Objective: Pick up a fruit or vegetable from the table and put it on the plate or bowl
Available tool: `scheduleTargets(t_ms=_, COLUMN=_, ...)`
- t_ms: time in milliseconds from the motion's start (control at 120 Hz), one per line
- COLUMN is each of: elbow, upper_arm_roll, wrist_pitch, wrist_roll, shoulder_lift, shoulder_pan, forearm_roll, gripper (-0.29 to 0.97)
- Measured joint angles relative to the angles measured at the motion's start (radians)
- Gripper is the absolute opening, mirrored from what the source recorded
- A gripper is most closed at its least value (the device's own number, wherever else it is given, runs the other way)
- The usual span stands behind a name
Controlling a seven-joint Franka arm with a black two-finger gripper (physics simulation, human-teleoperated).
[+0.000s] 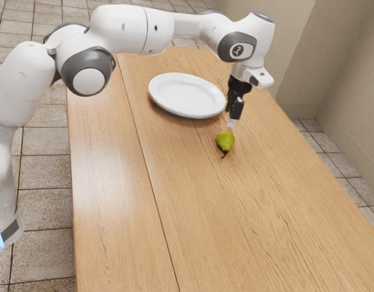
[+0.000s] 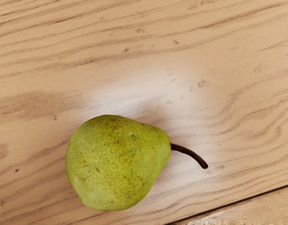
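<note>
A green pear (image 1: 224,142) with a brown stem lies on its side on the wooden table (image 1: 248,213). A white plate (image 1: 186,94) sits farther back on the table, toward the exterior view's left of the pear, with nothing on it. My black gripper (image 1: 234,118) hangs just above the pear, pointing down beside the plate's near edge, and its fingers stand open around nothing. In the wrist view the pear (image 2: 116,161) lies right under my hand, its stem pointing away from its fat end.
The table's long seam (image 1: 150,201) runs down its middle. A tiled floor (image 1: 41,182) lies at the exterior view's left, and beige walls (image 1: 333,55) stand at the back right. Bare wood stretches in front of the pear.
</note>
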Motion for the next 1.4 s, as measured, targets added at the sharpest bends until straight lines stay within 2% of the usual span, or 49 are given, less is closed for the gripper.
scheduleTargets(t_ms=183, elbow=-0.001, upper_arm_roll=-0.014, wrist_pitch=0.014, wrist_roll=0.125, shoulder_lift=0.001, shoulder_pan=-0.002, forearm_roll=0.077, gripper=0.68)
scheduleTargets(t_ms=383, elbow=-0.081, upper_arm_roll=-0.014, wrist_pitch=0.092, wrist_roll=0.277, shoulder_lift=0.017, shoulder_pan=0.0, forearm_roll=0.104, gripper=0.68)
scheduleTargets(t_ms=817, elbow=-0.15, upper_arm_roll=-0.017, wrist_pitch=0.222, wrist_roll=0.475, shoulder_lift=0.029, shoulder_pan=0.001, forearm_roll=0.083, gripper=0.68)
scheduleTargets(t_ms=1400, elbow=-0.194, upper_arm_roll=-0.019, wrist_pitch=0.282, wrist_roll=0.589, shoulder_lift=0.048, shoulder_pan=0.0, forearm_roll=0.065, gripper=0.68)
